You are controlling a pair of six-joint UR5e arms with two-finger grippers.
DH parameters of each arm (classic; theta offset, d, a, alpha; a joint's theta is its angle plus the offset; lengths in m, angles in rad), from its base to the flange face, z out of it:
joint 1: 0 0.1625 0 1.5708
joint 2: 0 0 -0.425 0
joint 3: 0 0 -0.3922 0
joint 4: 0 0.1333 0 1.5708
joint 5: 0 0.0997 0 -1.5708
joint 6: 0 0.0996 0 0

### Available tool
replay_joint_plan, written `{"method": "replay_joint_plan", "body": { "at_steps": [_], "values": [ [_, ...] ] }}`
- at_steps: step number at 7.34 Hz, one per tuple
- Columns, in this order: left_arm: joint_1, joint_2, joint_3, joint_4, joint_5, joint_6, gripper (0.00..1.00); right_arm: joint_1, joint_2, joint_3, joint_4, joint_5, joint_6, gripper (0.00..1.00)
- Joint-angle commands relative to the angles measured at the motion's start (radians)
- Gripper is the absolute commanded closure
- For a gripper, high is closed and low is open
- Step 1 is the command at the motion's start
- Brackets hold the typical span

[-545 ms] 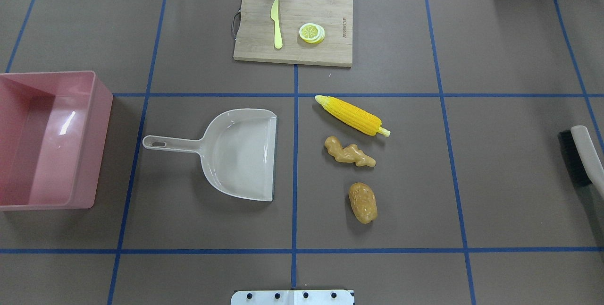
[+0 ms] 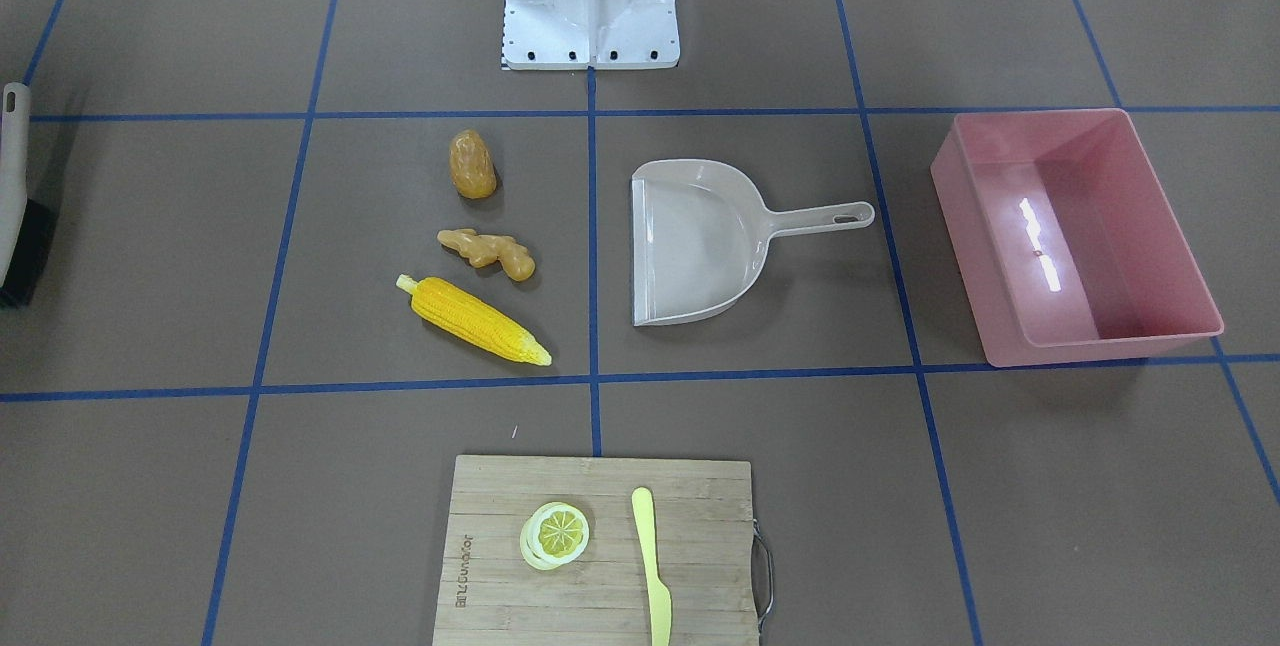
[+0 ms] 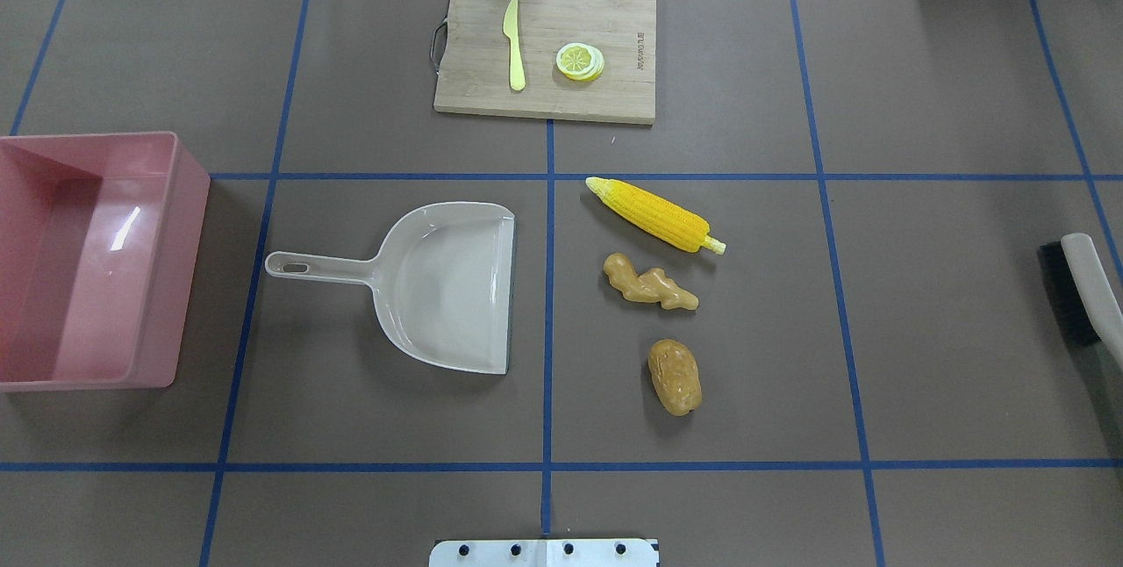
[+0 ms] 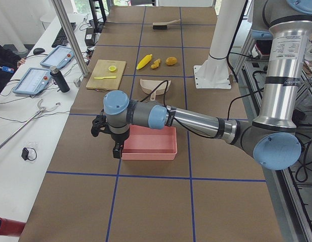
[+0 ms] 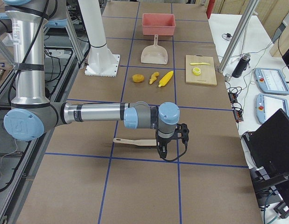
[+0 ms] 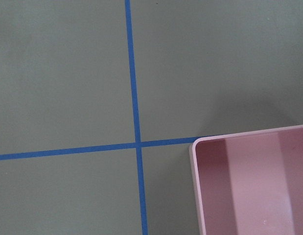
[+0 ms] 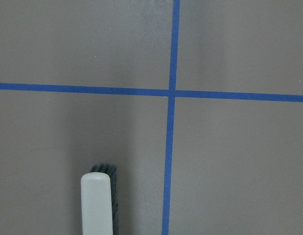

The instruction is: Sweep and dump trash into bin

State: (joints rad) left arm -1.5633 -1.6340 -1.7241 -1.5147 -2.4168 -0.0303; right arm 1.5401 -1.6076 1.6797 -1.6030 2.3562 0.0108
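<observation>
Overhead exterior: potato [image 3: 675,376], ginger [image 3: 650,283] and corn [image 3: 656,215] lie in a row, near to far, mid-table, just right of the dustpan [image 3: 447,286] mouth. The bin [image 3: 186,269] is at the left edge. The brush [image 3: 1095,286] is at the right edge, with the right gripper [image 5: 163,151] over it and the left gripper [image 4: 117,151] by the bin; can't tell either's opening.

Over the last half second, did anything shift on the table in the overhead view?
Nothing visibly changed. The corn cob, ginger root, potato, dustpan, pink bin and brush lie where they were.
</observation>
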Motion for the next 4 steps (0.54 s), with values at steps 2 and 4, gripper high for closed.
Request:
{"method": "replay_joint_plan", "body": {
  "at_steps": [2, 4],
  "values": [
    [-0.001, 0.019, 0.006, 0.002, -0.005, -0.002, 0.02, 0.0, 0.0, 0.0, 0.0, 0.0, 0.0, 0.0],
    [0.0, 0.01, 0.008, 0.004, -0.004, -0.002, 0.02, 0.0, 0.0, 0.0, 0.0, 0.0, 0.0, 0.0]
  ]
}}
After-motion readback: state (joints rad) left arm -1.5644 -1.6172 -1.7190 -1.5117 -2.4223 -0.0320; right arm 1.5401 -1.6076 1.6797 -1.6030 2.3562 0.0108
